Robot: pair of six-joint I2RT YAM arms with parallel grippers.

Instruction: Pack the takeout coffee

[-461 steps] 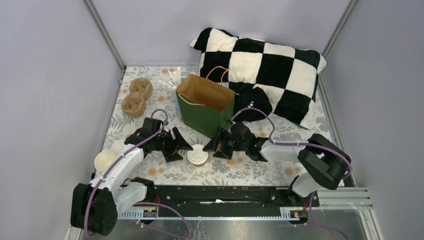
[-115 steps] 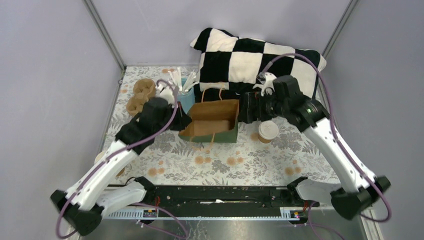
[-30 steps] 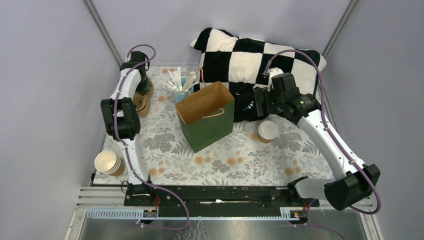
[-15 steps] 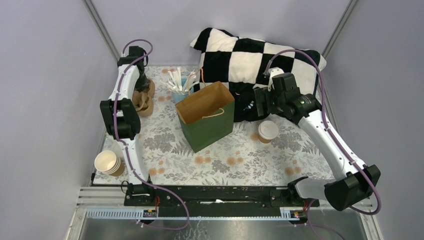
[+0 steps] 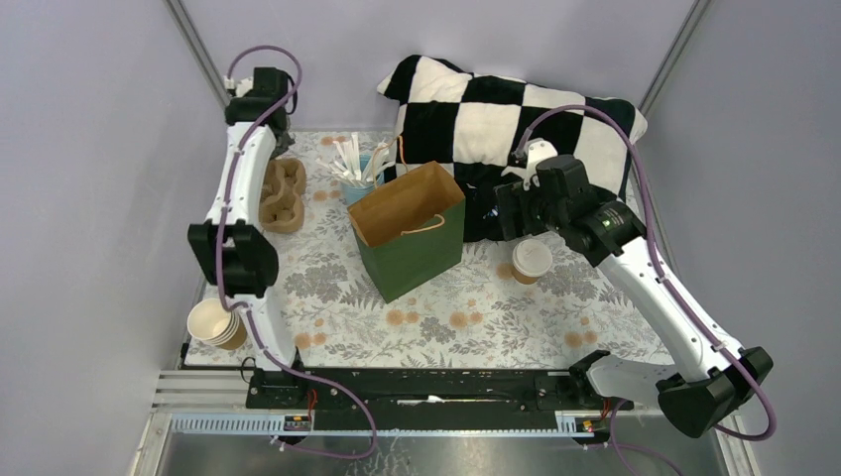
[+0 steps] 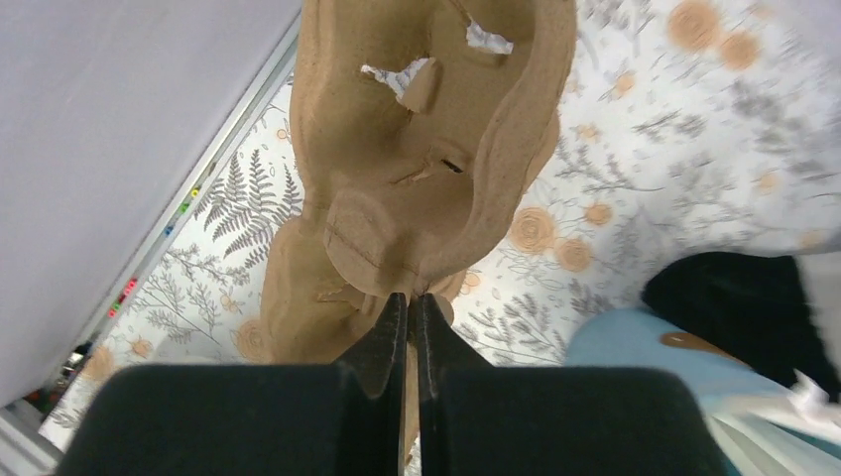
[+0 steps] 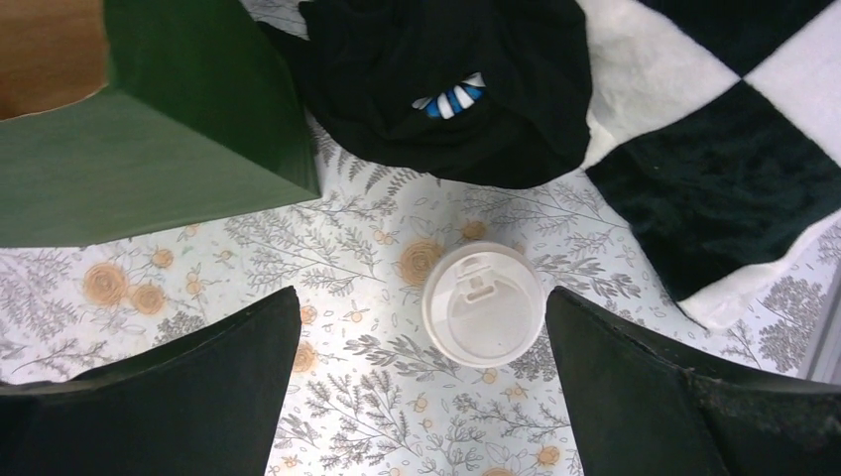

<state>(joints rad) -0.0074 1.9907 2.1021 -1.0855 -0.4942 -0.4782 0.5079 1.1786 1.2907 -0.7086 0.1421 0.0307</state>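
The takeout coffee (image 5: 532, 259), a brown paper cup with an off-white lid (image 7: 482, 304), stands on the floral cloth to the right of the green bag (image 5: 409, 238). My right gripper (image 5: 511, 213) hovers open above it. In the right wrist view the lid sits between the fingers of the right gripper (image 7: 421, 307), nearer the right one and touching neither. The bag (image 7: 149, 129) stands upright with its mouth open. At the back left, my left gripper (image 6: 410, 296) is shut on the rim of a brown pulp cup carrier (image 6: 426, 129) and holds it off the cloth.
A checkered pillow (image 5: 516, 124) lies along the back with a black cloth (image 7: 446, 89) in front of it. A blue cup of stirrers (image 5: 355, 174) stands behind the bag. Lidless cups (image 5: 215, 322) are stacked front left. More brown pulp (image 6: 298, 307) lies under the lifted carrier.
The left arm has risen at the back left corner with the carrier in its jaws. The right gripper has risen well above the coffee cup and stays open.
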